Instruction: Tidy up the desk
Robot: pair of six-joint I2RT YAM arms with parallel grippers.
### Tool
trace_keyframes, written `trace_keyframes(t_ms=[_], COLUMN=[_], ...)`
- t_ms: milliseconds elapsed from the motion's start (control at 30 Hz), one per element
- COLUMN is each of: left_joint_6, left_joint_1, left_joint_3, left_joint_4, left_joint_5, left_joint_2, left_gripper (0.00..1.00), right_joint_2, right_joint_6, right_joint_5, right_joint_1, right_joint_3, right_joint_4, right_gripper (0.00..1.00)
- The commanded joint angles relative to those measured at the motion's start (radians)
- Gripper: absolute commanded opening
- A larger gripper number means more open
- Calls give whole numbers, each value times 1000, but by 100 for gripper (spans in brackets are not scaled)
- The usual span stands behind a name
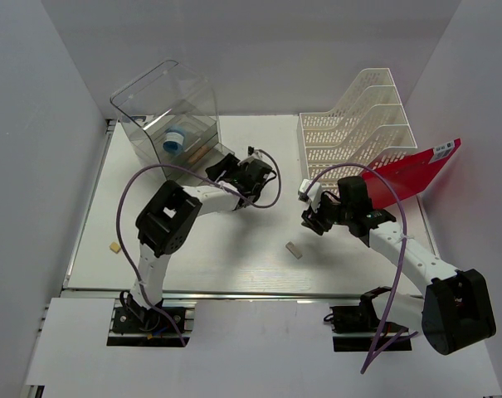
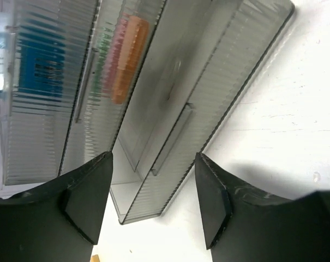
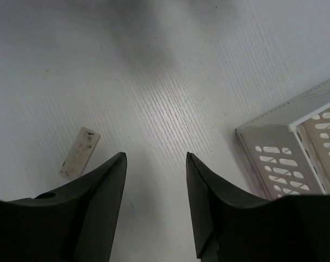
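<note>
The desk [image 1: 234, 257] is a white tabletop with a silver rail [image 1: 234, 293] along its near edge. My left gripper [image 1: 221, 168] is open and empty, pointing at the clear drawer box [image 1: 172, 116] at the back left. In the left wrist view its jaws [image 2: 154, 158] stand wide apart in front of a drawer pulled partly out [image 2: 170, 131]. My right gripper [image 1: 312, 219] is open and empty, low over the bare desk [image 3: 170, 82] right of centre. A worn white eraser [image 1: 294, 249] lies just beside it and also shows in the right wrist view [image 3: 79, 152].
A white slotted file rack [image 1: 358, 124] stands at the back right, its corner close to my right gripper [image 3: 295, 147]. A red folder [image 1: 416, 170] leans at its right end. The box holds a blue-white item [image 1: 174, 143] and an orange one [image 2: 126, 60]. A tan bit [image 1: 114, 246] lies at the left.
</note>
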Motion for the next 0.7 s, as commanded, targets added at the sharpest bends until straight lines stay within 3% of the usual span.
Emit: trace_keyframes(t_ms=[0,133,167,233,267,333,367,500,667], left_joint_6=[-141,-219,-279,-351,-420,-453,-506,-710,-902], left_joint_1=[-6,-6,-6,9,20,20,20,66,150], left_joint_3=[42,24,16,-34,-57,-166,-198,-301,-424], left_joint_4=[-166,-241,-284,-319,-342,-323,-332,-444,-537], left_joint_5=[45,97,119,226,270,343,357,424,530], left_joint_2=[-106,-193,-219,-319,-360,-481,-517,-679,-817], left_gripper=[72,69,64,54,44,33,22,12,16], right_joint_2=[-1,-1,-1,-1,-1,-1,-1,-1,-1], right_joint_6=[-14,-17,-18,-25,-26,-28,-28,-28,-28], right_joint_5=[-17,-20,-21,-26,-28,-32,-34,-35,-32], right_joint_1=[-9,-8,-9,-9,-11,-11,-14,-17,-19], right_joint_3=[11,13,14,16,16,19,19,19,19], right_joint_4=[-4,-7,-7,-14,-16,-19,-19,-21,-19], right_gripper=[54,48,40,30,22,15,12,12,16])
